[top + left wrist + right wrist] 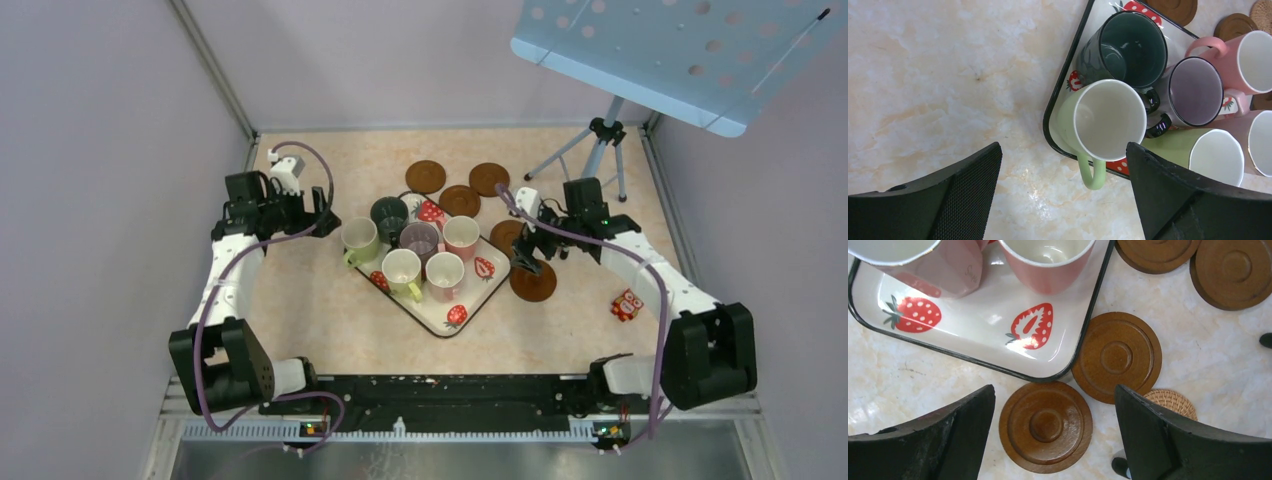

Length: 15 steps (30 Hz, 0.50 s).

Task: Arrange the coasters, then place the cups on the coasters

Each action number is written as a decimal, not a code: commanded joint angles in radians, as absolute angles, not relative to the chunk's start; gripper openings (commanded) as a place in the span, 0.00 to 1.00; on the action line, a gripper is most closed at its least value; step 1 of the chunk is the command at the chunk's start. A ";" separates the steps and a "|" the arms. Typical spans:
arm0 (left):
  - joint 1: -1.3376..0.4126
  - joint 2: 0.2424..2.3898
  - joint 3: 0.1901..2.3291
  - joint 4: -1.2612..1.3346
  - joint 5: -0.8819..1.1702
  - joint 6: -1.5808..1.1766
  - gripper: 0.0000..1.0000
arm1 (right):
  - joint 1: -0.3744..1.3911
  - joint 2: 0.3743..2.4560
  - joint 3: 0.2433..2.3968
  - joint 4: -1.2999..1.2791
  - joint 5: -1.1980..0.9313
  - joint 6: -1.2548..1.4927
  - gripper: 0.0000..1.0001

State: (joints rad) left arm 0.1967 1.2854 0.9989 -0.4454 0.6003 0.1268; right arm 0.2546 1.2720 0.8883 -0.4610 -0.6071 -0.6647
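The left tool (1063, 150) is held wide open with nothing in it, above the surface (300, 300) at the left edge of the tray (1053, 110). A light green cup (1108, 120) is seen from above between its fingers, untouched, standing upright at the tray's left corner with its handle hanging past the rim. Behind it on the tray a dark green cup (1130, 50) is found, and beside that a mauve cup (1195, 92) and a pink cup (1253, 60). A second light green cup (1215, 155) and a second pink cup (445, 272) are set along the tray's near side. All six cups are packed close together on the tray, and none is placed on a coaster.

The right tool (1054, 390) is also held wide open and empty, at the right edge of the tray. Below its gap a brown coaster (1045, 425) lies flat on the surface, just beside the tray's rim. A second brown coaster (1117, 356) lies next to it, touching the rim; whether the two overlap cannot be told. A woven tan coaster (1173, 402) is partly hidden behind one finger, just beside the second one. Three more brown coasters (459, 200) are grouped beyond the tray, towards the far edge of the surface.

A small red object (627, 304) lies near the right edge of the surface, and a tripod (600, 140) is placed at the far right corner.
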 commanded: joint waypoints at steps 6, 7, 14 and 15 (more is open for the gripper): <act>0.201 1.255 1.030 -0.434 0.666 0.118 0.99 | 0.282 1.385 0.952 -0.594 -0.695 -1.104 0.84; 0.202 1.253 1.031 -0.435 0.666 0.117 0.99 | 0.286 1.391 0.939 -0.582 -0.688 -1.117 0.83; 0.211 1.248 1.032 -0.432 0.676 0.109 0.99 | 0.309 1.445 0.854 -0.441 -0.616 -1.149 0.71; 0.212 1.246 1.032 -0.432 0.676 0.108 0.99 | 0.313 1.454 0.847 -0.433 -0.602 -1.160 0.68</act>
